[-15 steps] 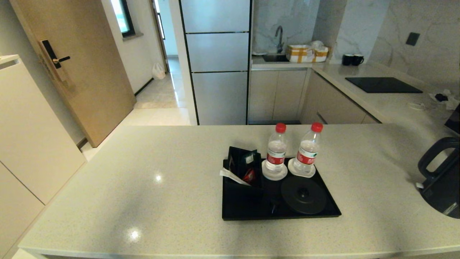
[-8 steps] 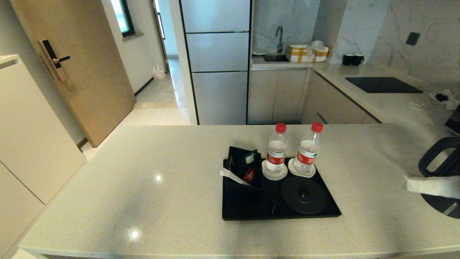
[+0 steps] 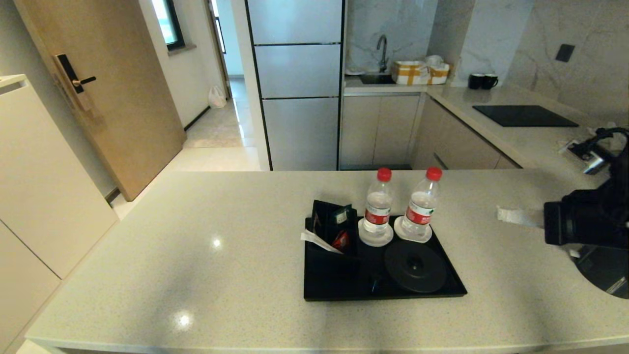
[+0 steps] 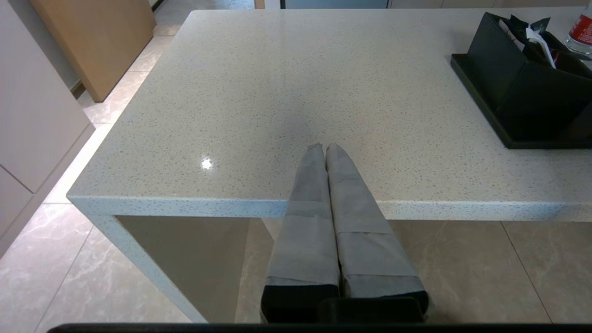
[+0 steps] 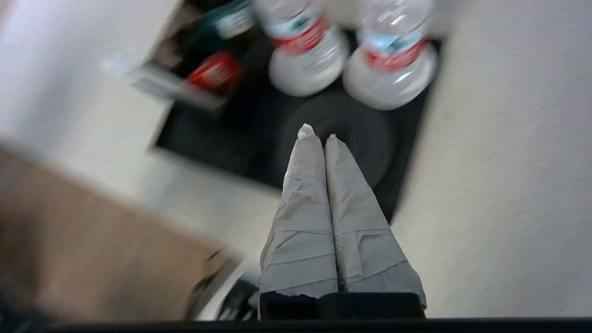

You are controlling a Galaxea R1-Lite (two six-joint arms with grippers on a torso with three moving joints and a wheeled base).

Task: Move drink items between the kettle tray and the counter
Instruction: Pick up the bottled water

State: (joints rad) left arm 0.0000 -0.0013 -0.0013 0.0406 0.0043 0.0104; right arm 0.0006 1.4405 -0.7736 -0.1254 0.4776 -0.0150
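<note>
At the surface's [image 3: 196, 255] right edge, the right end effector [image 3: 511, 215], fingers pressed together and empty, has swung down and in toward the bottles [image 3: 377, 206] on the kettle tray [image 3: 339, 290], now hiding the kettle. The left end effector [image 4: 325, 150] hangs closed by the near edge.

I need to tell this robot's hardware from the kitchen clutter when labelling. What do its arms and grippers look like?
Each gripper, left gripper and right gripper, has two long tapering fingers wrapped in pale grey tape on a black base. The right arm is bulky matte black, with a black cable looping above it.
</note>
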